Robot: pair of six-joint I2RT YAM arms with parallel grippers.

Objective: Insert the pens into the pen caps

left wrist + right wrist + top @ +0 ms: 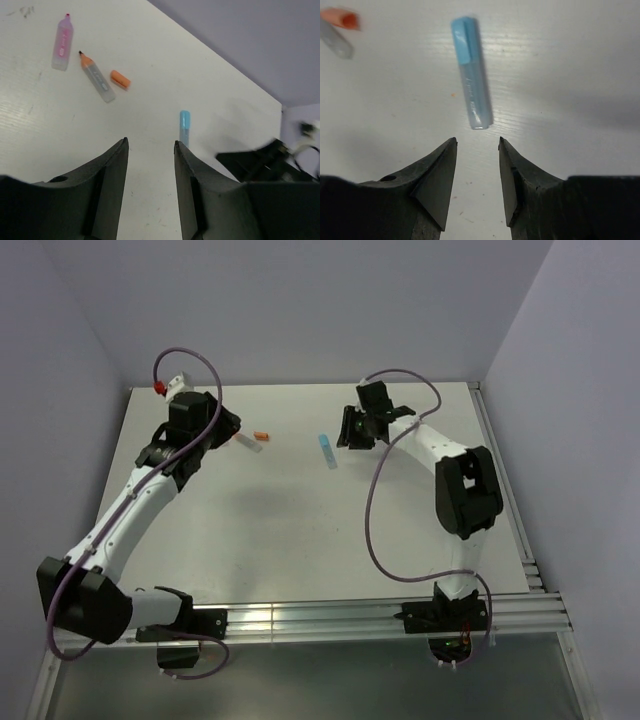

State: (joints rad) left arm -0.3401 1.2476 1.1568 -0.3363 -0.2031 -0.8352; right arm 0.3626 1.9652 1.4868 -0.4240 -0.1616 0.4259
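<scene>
A light blue pen [472, 75] lies just ahead of my open, empty right gripper [477, 140]; a solid blue cap [462, 40] sits on its far end. It also shows in the top view [327, 450] and the left wrist view [184, 127]. A clear pen [96, 77] with a bare orange tip lies beside a loose orange cap [120, 79]. A pink pen [62, 42] lies further left, a red tip showing; no separate pink cap is visible. My left gripper [150, 141] is open and empty, above the table short of these.
Grey walls close the table on the left, back and right. A metal rail [520, 540] runs along the right edge, another along the front. The right gripper's dark body [260, 160] shows at the right of the left wrist view.
</scene>
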